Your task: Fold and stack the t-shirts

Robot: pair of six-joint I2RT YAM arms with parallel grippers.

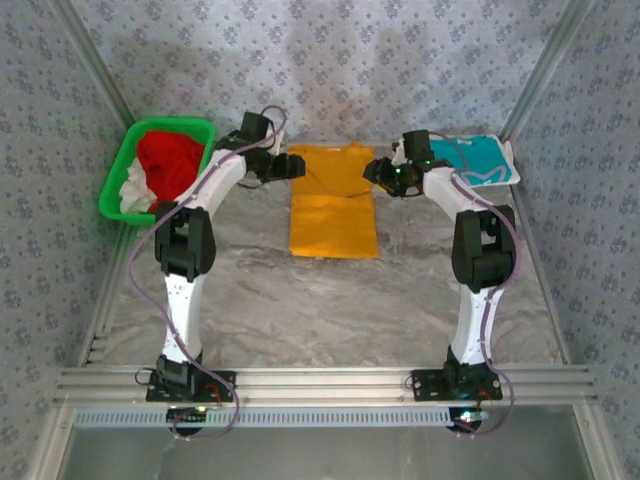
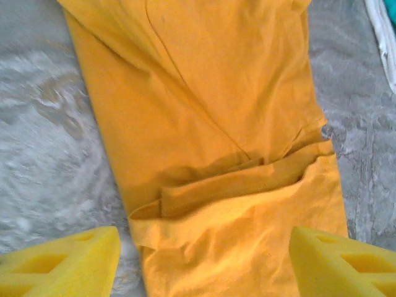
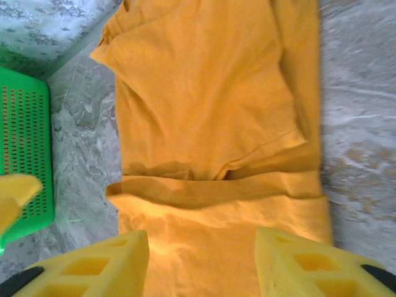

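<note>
L pincer (image 2: 202, 263), R pincer (image 3: 203, 263) agape; 1 yellow tee (image 1: 333, 210), 1 teal tee (image 1: 482, 160).

No legible text, brand or number; white mark (image 1: 487, 177) on teal t-shirt (image 1: 478, 155) unreadable.

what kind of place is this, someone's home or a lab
Probably a lab-style robot test cell, not a home: an aluminium frame rail fences the table, patterned backdrop sheets wall it in, and a yellow-orange t-shirt lies between the bolted-down left arm and right arm.
</note>
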